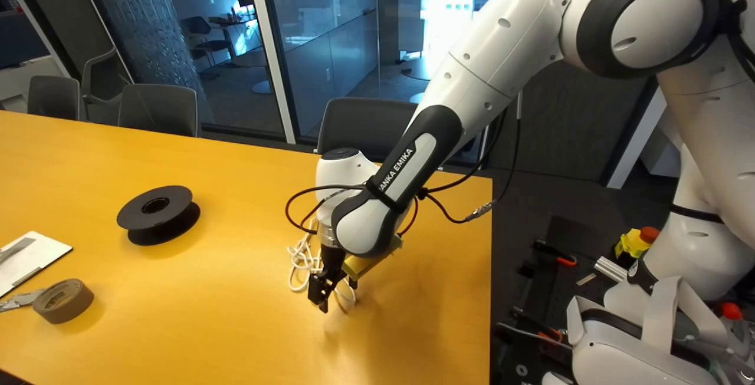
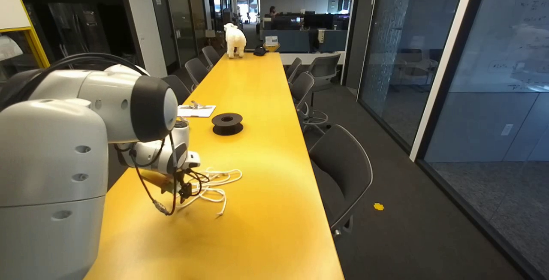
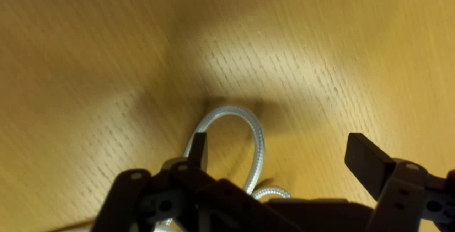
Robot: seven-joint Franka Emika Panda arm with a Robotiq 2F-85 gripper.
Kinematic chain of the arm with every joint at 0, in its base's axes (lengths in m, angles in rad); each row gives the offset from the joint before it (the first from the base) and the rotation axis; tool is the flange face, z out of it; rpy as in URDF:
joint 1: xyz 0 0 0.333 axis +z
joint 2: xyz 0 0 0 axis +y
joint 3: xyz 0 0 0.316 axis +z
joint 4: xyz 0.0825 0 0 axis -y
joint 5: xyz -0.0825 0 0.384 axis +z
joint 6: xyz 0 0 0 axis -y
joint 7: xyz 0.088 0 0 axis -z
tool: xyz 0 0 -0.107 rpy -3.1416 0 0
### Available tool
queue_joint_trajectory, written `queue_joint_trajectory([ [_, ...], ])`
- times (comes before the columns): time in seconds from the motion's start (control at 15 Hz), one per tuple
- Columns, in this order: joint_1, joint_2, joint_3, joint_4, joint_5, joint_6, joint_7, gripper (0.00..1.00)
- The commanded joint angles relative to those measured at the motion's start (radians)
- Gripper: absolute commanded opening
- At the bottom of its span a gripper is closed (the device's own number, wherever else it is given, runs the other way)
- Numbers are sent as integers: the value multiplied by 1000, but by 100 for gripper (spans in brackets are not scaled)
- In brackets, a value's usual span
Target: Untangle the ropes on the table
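The gripper (image 3: 278, 150) is hanging at a loop of rope (image 3: 260, 146), jaws spread and empty, so centring one strand before pinching is probably serving best.

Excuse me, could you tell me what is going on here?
A robot arm is set to untangle the white ropes on the yellow table. Its jaws are open, low over them; the wrist view shows part of a loop between the jaws, but nothing is gripped. The ropes lie in tangled loops, away from a black spool and a tape roll.
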Motion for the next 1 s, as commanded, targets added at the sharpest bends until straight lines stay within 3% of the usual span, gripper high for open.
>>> queue_joint_trajectory([
  [0.0, 41, 84, -47, 129, -42, -39, 44, 100],
  [0.93, 57, 142, -78, 237, -88, -157, 54, 100],
])
